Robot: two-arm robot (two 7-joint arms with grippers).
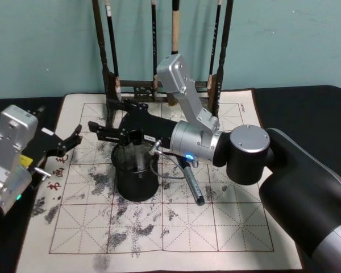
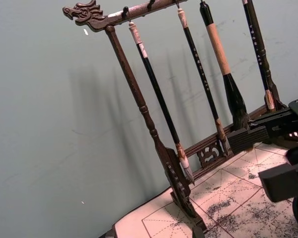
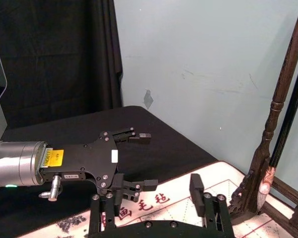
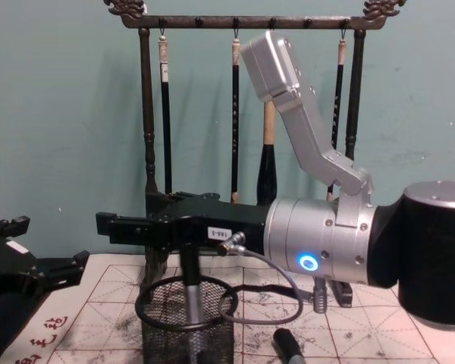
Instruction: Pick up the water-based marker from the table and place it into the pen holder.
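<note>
Chief hazard: a snag on the way out. Grey-barrelled, dark-topped water-based marker (image 4: 191, 299) standing near upright inside the small black wire-mesh pen holder (image 1: 131, 187), top end right at the underside of the right tool (image 1: 102, 131); touching or just clear, cannot tell. Lift straight up before drawing back, or else risk dragging that top end sideways and tipping the light cup over on the white, red-gridded mat of the dark table (image 1: 298, 105). Second likely cause: the thin grey cable (image 4: 277, 265) looping from the wrist down across the round rim, apt to hook rim or marker.

Right tool spread wide, nothing between its fingers, tips reaching past the holder toward the tall dark wooden brush rack (image 4: 145, 114). Marker therefore beneath the tool's body, not in its grasp. Left tool (image 1: 73, 139) likewise spread, idle at the mat's left edge. Another dark pen (image 1: 193, 185) flat on the mat, just right of the holder.
</note>
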